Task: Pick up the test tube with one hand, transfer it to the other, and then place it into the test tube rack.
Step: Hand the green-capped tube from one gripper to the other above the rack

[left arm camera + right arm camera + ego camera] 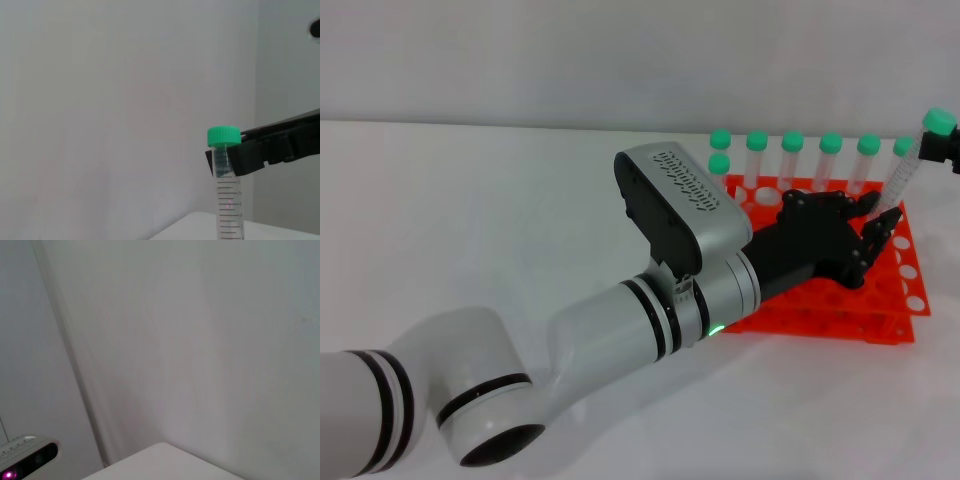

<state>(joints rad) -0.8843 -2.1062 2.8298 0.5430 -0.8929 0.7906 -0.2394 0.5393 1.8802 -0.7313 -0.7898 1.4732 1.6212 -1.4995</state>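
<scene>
The test tube (906, 170), clear with a green cap, is held tilted above the right back corner of the orange-red test tube rack (860, 322). My left gripper (878, 222), a black hand on the white-silver arm, reaches over the rack and is closed around the tube's lower end. My right gripper (942, 150) comes in from the right edge and is closing on the tube just below the cap. In the left wrist view the test tube (227, 200) stands upright, with the right gripper (231, 161) closing on it under the cap.
Several green-capped tubes (793, 160) stand in the rack's back row, just behind my left hand. My left arm (620, 330) lies across the white table (520, 200). The right wrist view shows only wall, a table corner (165, 460) and a small camera unit (25, 455).
</scene>
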